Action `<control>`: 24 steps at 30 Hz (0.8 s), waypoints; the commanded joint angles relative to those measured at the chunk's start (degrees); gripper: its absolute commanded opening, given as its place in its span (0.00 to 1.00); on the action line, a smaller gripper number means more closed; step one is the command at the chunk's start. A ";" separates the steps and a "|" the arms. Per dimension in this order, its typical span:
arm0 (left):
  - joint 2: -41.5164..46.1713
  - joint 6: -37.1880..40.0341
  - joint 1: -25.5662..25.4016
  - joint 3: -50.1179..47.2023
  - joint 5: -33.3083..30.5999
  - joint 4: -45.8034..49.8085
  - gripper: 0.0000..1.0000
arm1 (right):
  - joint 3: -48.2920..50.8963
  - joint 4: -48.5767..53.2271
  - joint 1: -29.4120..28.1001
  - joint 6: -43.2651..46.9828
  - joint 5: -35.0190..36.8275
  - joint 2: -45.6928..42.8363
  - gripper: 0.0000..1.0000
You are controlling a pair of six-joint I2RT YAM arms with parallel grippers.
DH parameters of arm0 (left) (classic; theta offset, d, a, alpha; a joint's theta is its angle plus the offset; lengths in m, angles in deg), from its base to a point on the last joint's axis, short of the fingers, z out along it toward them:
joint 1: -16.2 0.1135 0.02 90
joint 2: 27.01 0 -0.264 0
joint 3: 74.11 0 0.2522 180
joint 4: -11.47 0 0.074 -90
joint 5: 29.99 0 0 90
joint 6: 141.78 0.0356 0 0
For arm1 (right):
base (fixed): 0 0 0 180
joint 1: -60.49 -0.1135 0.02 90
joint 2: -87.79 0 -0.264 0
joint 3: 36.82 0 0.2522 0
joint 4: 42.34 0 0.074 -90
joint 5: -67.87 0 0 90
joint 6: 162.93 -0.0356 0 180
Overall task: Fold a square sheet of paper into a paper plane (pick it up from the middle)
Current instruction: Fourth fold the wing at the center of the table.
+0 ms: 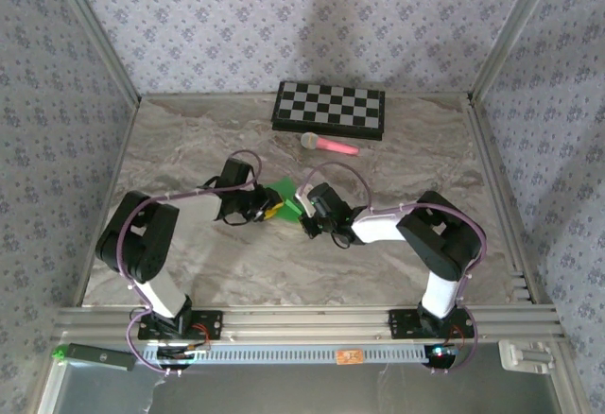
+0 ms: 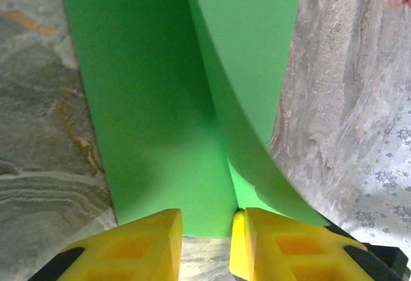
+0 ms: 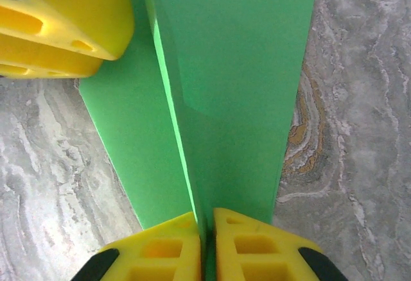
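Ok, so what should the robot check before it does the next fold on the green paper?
1. Right gripper pinching the green paper: ok, its fingers are closed on the raised layer's near edge.
2. Left gripper gripping too: not ok, its jaws stand apart with a gap between them.
3. Raised flap pressed flat: not ok, it curves up off the bottom layer.
4. Edges lined up: cannot tell, the far ends are cut off in the wrist views.
5. Pink microphone and checkered board out of the way: ok, both lie farther back, apart from the paper.
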 commanded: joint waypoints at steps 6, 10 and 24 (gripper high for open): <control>-2.80 2.10 -0.74 2.55 2.11 -2.62 0.36 | 0.71 0.38 1.65 -2.48 -4.17 0.71 0.14; -3.83 2.29 -0.78 2.99 2.40 -3.02 0.39 | 0.53 0.23 2.45 -3.30 -5.76 1.18 0.14; -8.40 2.32 -0.79 6.71 -1.33 8.74 0.45 | -0.84 2.25 4.30 -4.58 -11.40 2.15 0.22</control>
